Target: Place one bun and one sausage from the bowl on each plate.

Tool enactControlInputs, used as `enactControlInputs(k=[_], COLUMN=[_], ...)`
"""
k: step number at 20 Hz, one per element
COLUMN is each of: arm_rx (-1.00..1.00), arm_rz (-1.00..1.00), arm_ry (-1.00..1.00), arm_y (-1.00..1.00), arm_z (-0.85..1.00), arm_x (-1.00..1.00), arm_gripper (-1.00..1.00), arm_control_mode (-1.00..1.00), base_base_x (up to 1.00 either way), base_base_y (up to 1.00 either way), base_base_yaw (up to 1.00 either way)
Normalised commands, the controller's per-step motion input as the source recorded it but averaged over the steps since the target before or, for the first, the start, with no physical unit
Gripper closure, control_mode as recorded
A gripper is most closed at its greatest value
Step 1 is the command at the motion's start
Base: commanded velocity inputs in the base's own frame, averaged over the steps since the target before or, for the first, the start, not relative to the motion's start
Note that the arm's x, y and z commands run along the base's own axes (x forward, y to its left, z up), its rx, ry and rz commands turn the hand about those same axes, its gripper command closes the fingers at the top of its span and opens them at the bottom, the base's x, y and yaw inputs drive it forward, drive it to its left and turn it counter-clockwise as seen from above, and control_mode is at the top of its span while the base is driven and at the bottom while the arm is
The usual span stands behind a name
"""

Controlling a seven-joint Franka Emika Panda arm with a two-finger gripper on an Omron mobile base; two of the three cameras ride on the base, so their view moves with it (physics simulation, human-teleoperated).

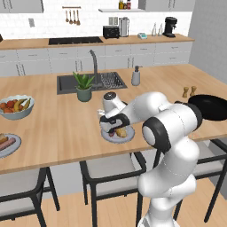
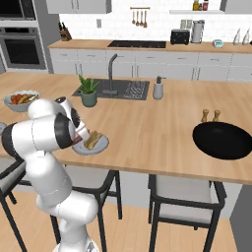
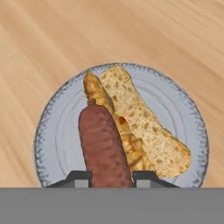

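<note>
Above the near plate (image 3: 57, 131) at the table's (image 1: 53, 124) front edge, the hand (image 3: 111, 177) grips a sausage (image 3: 103, 146). A bun (image 3: 144, 127) lies on the plate, at the sausage's two o'clock.

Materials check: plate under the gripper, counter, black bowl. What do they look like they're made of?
Plate: likely glazed ceramic, pale grey with a speckled rim, matte.
Counter: wood, light tan with visible grain streaks, satin finish.
Bowl: uniformly black, no texture; could be matte ceramic, metal or plastic, can't tell.
The gripper holds the sausage over the plate, beside the bun.
</note>
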Motion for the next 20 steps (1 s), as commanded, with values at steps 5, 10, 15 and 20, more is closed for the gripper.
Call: enactControlInputs(k=[5,10,15,20], arm_rx=[0.0,0.0,0.01,0.01], arm_rz=[0.0,0.0,0.0,0.0], arm_ry=[0.03,-0.01,-0.08,-0.03], arm_y=[-0.05,0.0,-0.18,-0.09], arm_z=[-0.13,-0.21,-0.03,0.27], arm_x=[-0.03,-0.11,-0.08,-0.36], arm_gripper=[1.0,-1.0,-1.0,-1.0], arm_control_mode=[-1.0,-1.0,-1.0,-1.0], base_base_x=[0.0,0.0,0.0,0.0], base_base_y=[0.0,0.0,0.0,0.0], base_base_yaw=[0.0,0.0,0.0,0.0])
